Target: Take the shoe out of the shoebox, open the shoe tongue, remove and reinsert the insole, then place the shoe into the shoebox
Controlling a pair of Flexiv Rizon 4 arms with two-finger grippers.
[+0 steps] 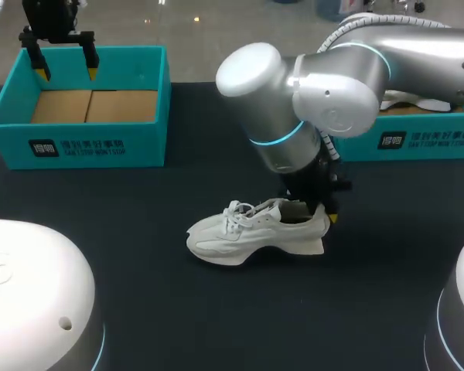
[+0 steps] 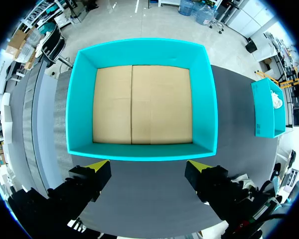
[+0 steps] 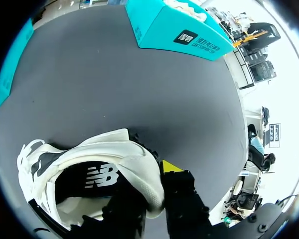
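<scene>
**Shoe** (image 1: 251,232) — white laced trainer, standing on its sole on the dark table (image 1: 139,294), outside both boxes. Its heel wall sits between the right gripper's fingers.

**Right gripper** (image 3: 152,189) — clamped on the heel, one finger outside it and one down inside.

**Insole** (image 3: 89,181) — dark, seated in the shoe just beside the inner finger.

**Left gripper** (image 1: 67,71) — fingers apart, holding nothing. It hangs over the near wall of the teal shoebox (image 1: 85,147), whose cardboard floor is bare.

**Second box** (image 1: 425,139) — well apart from the right gripper, something white inside.

**Step:** the shoe looks taken out, and opening the tongue is probably next. That calls for the heel held firm while the left gripper comes to the laces.

**Print:** white marks on both box fronts and a logo on the insole, none of it transcribed.
</scene>
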